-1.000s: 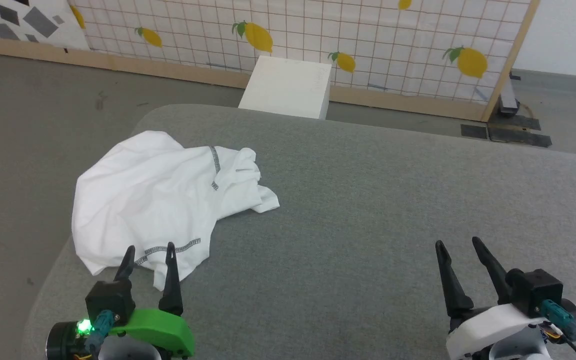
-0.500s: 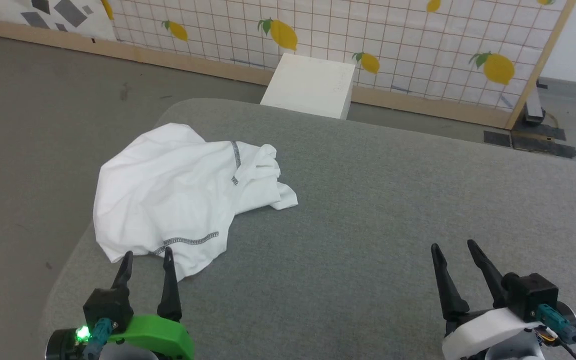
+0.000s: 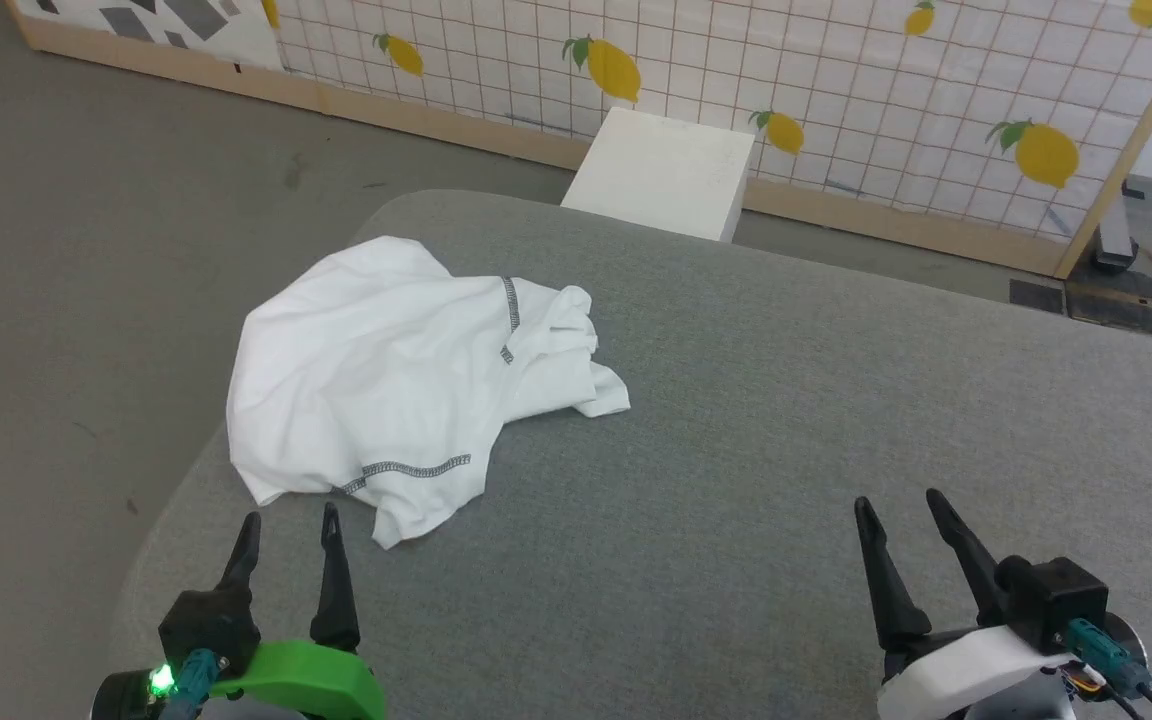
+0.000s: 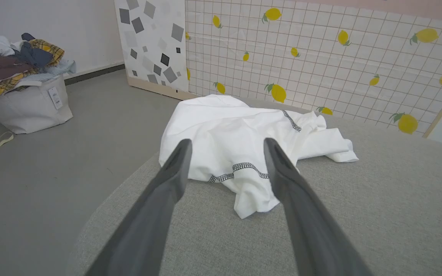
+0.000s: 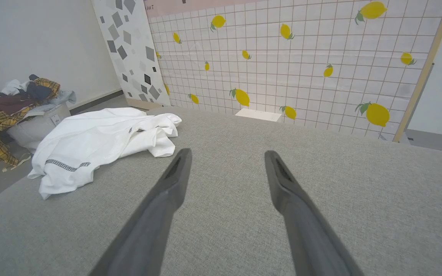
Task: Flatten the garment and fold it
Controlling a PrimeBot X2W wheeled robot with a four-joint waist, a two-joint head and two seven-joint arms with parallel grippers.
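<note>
The garment (image 3: 376, 370), a white T-shirt with dark zigzag stitching, lies crumpled at the left side of the grey padded table (image 3: 736, 450), partly draped over its left edge. It also appears in the left wrist view (image 4: 240, 142) and the right wrist view (image 5: 98, 145). My left gripper (image 3: 291, 520) stands open just short of the shirt's near hem, nothing between its fingers. Over bare grey surface at the near right, my right gripper (image 3: 898, 500) is open too, far from the garment.
A rigid white box (image 3: 661, 185) stands on the floor behind the table, against a lemon-patterned screen (image 3: 836, 90). A laundry bag heaped with clothes (image 4: 21, 88) sits on the floor to the left. Grey floor surrounds the table.
The head camera has shifted, so the whole scene slid right and slightly up in the picture. Both grippers stay open and the garment lies as before.
</note>
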